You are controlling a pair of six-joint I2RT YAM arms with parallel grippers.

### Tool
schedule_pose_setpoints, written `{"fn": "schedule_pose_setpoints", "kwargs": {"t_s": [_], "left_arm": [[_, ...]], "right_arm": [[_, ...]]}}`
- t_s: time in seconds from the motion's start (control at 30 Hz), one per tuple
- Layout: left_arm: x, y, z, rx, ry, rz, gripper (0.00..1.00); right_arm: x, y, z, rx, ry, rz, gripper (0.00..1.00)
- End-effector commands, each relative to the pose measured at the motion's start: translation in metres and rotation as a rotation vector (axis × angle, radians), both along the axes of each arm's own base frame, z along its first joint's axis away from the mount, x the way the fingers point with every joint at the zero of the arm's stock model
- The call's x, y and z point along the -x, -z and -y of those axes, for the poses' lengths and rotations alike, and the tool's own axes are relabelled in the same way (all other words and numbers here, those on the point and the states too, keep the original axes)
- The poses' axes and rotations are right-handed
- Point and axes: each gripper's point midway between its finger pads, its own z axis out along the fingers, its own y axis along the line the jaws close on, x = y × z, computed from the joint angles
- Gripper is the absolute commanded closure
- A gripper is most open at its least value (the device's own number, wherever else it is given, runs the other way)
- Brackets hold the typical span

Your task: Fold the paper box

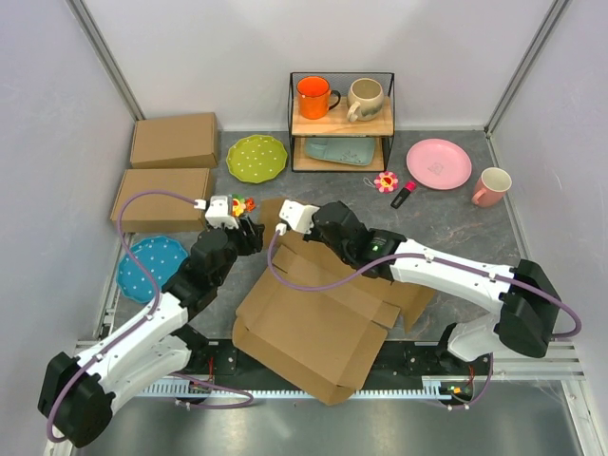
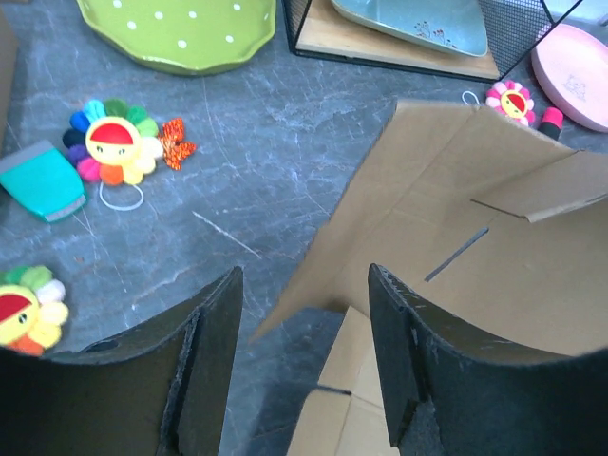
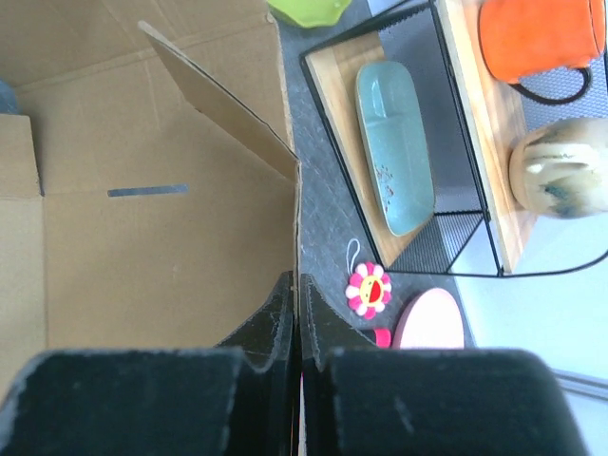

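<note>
The paper box (image 1: 313, 323) is a flat brown cardboard sheet with flaps and slits, lying in the middle of the table and reaching the near edge. Its far-left panel (image 2: 494, 275) stands raised off the table. My right gripper (image 1: 282, 228) reaches in from the right. In the right wrist view the right gripper (image 3: 297, 290) is shut on the thin edge of that raised panel (image 3: 161, 256). My left gripper (image 1: 249, 236) hovers just left of it. The left gripper (image 2: 304, 323) is open, and the panel's lower corner lies ahead of its jaws without touching them.
Two ready-made cardboard boxes (image 1: 174, 140) (image 1: 161, 198) sit at the far left, with a green plate (image 1: 256, 157) and a blue plate (image 1: 152, 266) nearby. A wire shelf (image 1: 342, 109) with mugs stands at the back. A pink plate (image 1: 438, 163), pink mug (image 1: 491, 186) and flower toys (image 2: 114, 142) lie around.
</note>
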Motion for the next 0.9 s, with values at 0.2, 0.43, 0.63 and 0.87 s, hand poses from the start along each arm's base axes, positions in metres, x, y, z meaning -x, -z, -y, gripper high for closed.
{"fn": "schedule_pose_setpoints", "kwargs": {"t_s": [0.2, 0.43, 0.63, 0.87], "left_arm": [[0.021, 0.014, -0.004, 0.273, -0.080, -0.068, 0.37], [0.044, 0.038, 0.020, 0.389, 0.072, -0.101, 0.28], [0.042, 0.055, 0.034, 0.356, 0.123, -0.167, 0.26], [0.045, 0.053, 0.060, 0.292, 0.245, -0.173, 0.23]], "right_arm": [[0.000, -0.003, 0.024, 0.006, 0.144, -0.002, 0.98], [0.010, 0.013, 0.038, -0.048, 0.226, 0.015, 1.00], [0.020, 0.019, 0.035, -0.040, 0.215, 0.034, 1.00], [0.027, 0.013, 0.029, -0.044, 0.192, 0.047, 1.00]]}}
